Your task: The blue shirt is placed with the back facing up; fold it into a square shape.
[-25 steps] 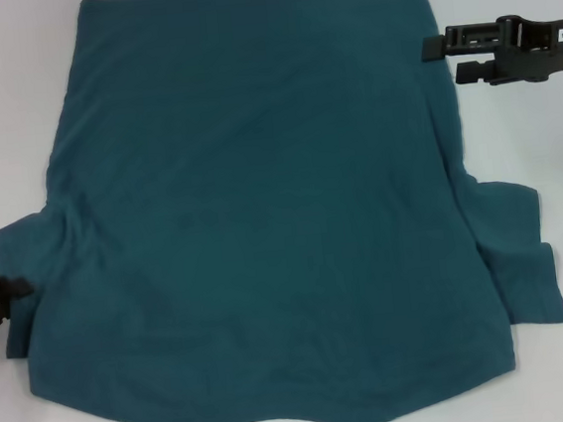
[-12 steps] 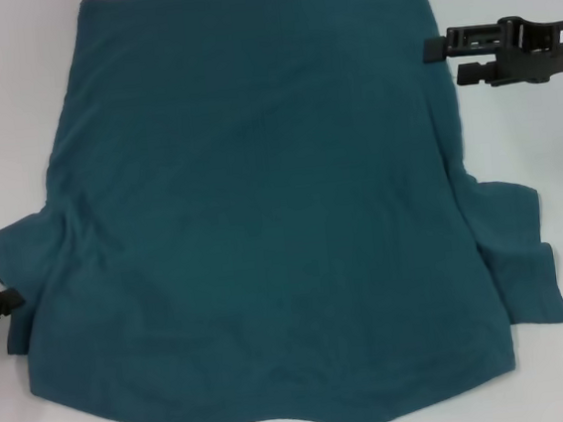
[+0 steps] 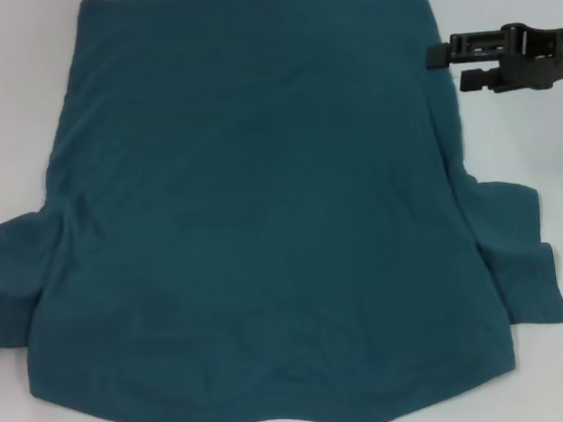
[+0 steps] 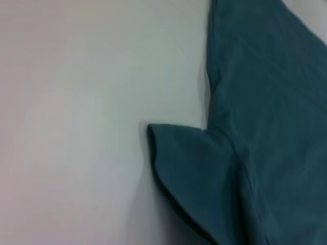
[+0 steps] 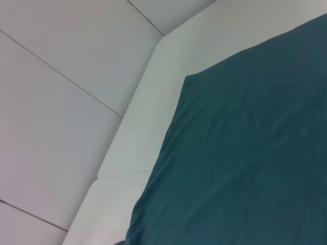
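place: lab-like test bench | cue: bare white table [image 3: 13, 117] | floor: pale tiles [image 5: 61, 102]

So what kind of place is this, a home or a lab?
Likely a lab or test bench: a bare white table holding only the blue shirt, and pale tiled floor beyond the table's edge.
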You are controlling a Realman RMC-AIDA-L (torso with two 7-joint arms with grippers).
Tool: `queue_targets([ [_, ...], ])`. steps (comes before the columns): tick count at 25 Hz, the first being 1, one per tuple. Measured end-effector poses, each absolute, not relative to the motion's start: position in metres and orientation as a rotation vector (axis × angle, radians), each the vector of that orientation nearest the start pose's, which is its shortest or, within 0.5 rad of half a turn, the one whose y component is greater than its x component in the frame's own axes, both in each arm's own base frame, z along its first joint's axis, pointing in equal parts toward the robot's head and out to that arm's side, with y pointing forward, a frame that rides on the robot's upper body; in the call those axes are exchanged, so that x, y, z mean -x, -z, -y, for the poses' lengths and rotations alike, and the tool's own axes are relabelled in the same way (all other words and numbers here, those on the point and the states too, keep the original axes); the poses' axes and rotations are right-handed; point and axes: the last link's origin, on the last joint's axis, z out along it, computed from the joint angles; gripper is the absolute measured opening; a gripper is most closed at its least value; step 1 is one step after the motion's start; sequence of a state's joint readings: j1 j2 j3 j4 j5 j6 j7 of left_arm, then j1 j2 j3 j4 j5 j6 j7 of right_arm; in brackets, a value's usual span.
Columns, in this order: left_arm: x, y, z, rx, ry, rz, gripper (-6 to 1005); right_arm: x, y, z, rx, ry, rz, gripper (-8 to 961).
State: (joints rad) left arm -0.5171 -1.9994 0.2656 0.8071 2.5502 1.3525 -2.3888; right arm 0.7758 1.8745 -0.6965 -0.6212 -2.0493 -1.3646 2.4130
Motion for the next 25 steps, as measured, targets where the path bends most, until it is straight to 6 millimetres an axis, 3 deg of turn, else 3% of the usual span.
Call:
queue_targets([
  [7, 0.372, -0.109, -0.339, 1.742, 0.284, 1.809, 1, -0.225, -0.081, -0.431, 2.245, -0.704, -1.628, 922],
  [25, 0.359, -0.154, -0.358, 1.681, 0.166, 1.714, 1, -0.226, -0.082, -0.43, 2.241, -0.707, -1.631, 922],
])
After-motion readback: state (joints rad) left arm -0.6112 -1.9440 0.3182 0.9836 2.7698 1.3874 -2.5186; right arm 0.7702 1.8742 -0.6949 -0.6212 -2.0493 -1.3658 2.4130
